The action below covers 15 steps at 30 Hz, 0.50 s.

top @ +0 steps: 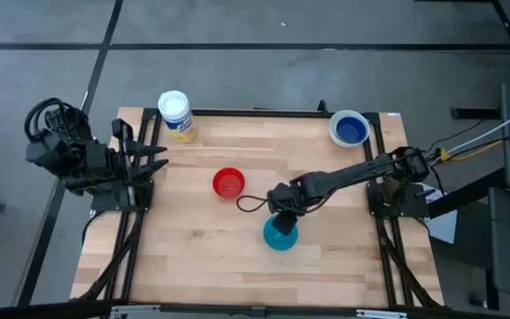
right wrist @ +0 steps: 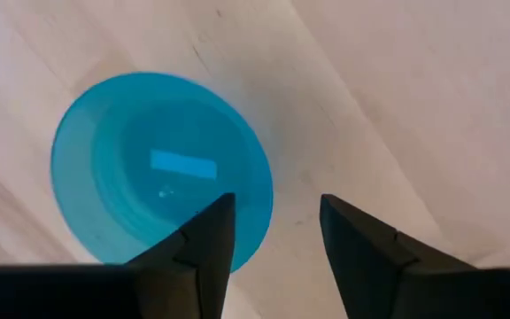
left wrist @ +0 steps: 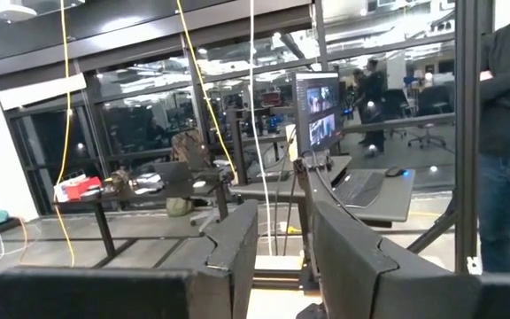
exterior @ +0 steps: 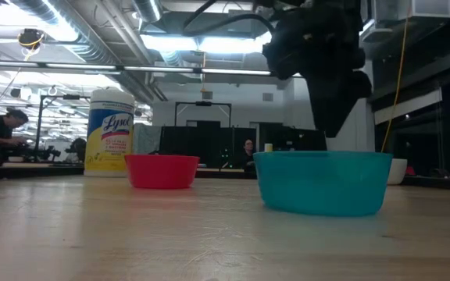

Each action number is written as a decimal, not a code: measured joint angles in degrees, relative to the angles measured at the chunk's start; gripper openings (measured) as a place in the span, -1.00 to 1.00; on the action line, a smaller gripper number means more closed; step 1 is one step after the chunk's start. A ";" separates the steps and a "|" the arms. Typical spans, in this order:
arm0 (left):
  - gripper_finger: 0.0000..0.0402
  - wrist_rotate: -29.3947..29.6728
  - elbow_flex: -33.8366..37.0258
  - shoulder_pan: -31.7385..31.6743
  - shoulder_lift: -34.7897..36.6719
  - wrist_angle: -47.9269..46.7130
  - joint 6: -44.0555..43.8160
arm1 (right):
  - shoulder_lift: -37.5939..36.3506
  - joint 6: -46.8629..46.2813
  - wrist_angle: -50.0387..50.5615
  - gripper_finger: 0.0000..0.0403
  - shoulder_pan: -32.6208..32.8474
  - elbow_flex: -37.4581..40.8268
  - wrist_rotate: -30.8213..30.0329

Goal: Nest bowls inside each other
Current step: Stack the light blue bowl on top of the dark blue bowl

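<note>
A teal bowl (top: 280, 236) stands upright on its base on the wooden table, right of the middle. My right gripper (right wrist: 277, 199) hovers open just above it, pointing down. One finger is over the bowl's inside and the other is outside its rim (right wrist: 266, 206). The low view shows the fingers (exterior: 336, 129) clear of the rim. A red bowl (top: 228, 182) stands alone near the table's middle. A dark blue bowl (top: 351, 129) sits inside a white bowl (top: 336, 133) at the far right corner. My left gripper (left wrist: 283, 213) waits open and empty, raised over the table's left edge (top: 153, 155).
A white-capped jar with a yellow label (top: 176, 116) stands at the far left. A black frame (top: 264, 112) runs along the table's far and side edges. Bare wood lies between the red and teal bowls and along the near edge (top: 237, 279).
</note>
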<state>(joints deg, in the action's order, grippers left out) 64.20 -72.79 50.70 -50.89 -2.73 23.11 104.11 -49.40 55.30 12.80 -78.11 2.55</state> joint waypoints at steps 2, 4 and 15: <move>-0.47 0.00 0.00 0.00 0.01 -0.02 0.05 | 0.60 0.52 -0.18 -0.14 -0.04 0.00 -0.20; -0.47 -0.02 0.00 0.00 0.04 -0.02 0.11 | 1.69 1.07 -0.21 -0.13 -0.07 0.00 0.35; -0.47 0.11 0.00 0.00 0.07 0.23 0.16 | 7.33 3.33 -4.84 -0.11 0.00 0.04 2.90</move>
<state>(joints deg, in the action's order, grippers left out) 64.31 -72.79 50.70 -50.83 -2.50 23.27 111.44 -46.07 50.46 12.80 -78.06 5.44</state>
